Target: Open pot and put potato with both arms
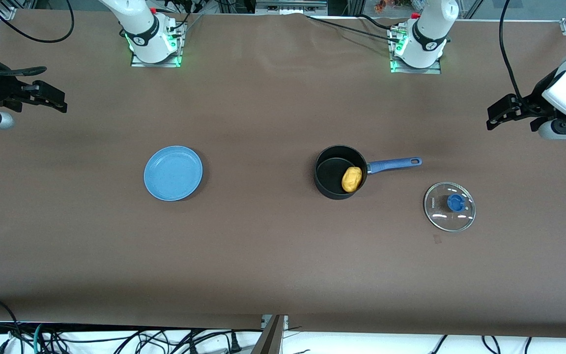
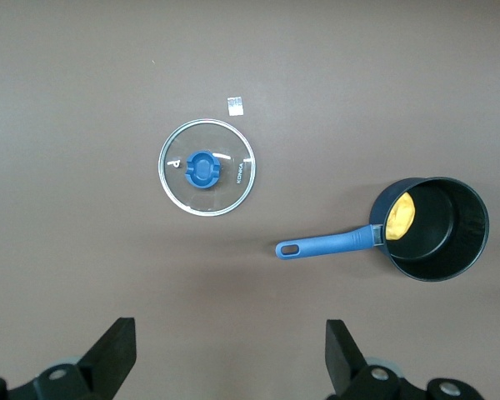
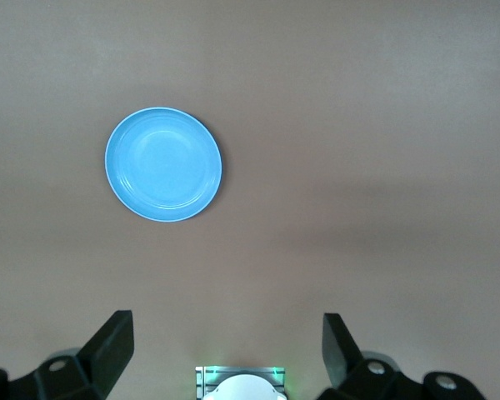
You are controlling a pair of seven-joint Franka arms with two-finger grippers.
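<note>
The black pot with its blue handle stands open on the table. The yellow potato lies inside it; both show in the left wrist view, pot and potato. The glass lid with its blue knob lies flat on the table, nearer the front camera than the handle's tip, and it also shows in the left wrist view. My left gripper is open and empty, high at the left arm's end of the table. My right gripper is open and empty, high at the right arm's end.
An empty blue plate lies toward the right arm's end of the table, also in the right wrist view. A small scrap of tape lies beside the lid. The arm bases stand along the table's back edge.
</note>
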